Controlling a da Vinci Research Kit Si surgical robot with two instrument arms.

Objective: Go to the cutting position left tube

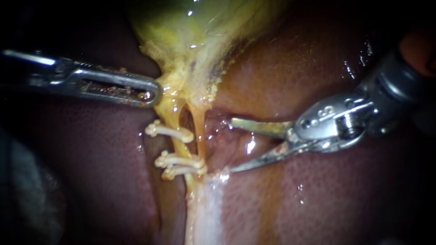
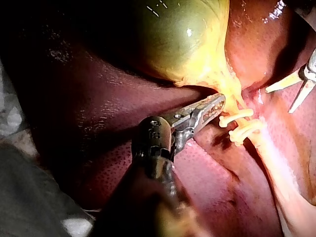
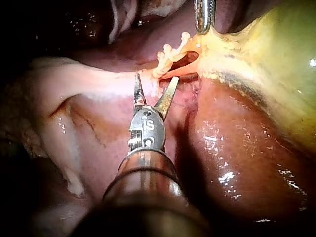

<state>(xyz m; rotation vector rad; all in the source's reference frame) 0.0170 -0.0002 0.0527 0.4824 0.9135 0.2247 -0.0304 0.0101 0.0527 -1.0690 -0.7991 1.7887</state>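
Two yellow tubes run down from the gallbladder (image 1: pixel 204 27) with a dark slit between them. The left tube (image 1: pixel 182 147) carries three pale clips: one higher (image 1: pixel 170 131), two close together lower (image 1: pixel 179 161). The right tube (image 1: pixel 200 131) is bare. My right instrument (image 1: pixel 232 146) has its two slim blades open just right of both tubes, touching neither; its wrist view shows the blades (image 3: pixel 157 81) spread in front of the clips (image 3: pixel 170 57). My left instrument (image 1: pixel 152 93) is shut on yellow tissue at the gallbladder's neck, above the clips (image 2: pixel 239 123).
Dark red liver (image 1: pixel 91 159) lies on both sides of the tubes, wet and shiny on the right (image 1: pixel 290 68). A pale whitish band of tissue (image 1: pixel 204 213) continues below the clips. The green-yellow gallbladder (image 2: pixel 182 39) bulges beyond the left instrument (image 2: pixel 213 105).
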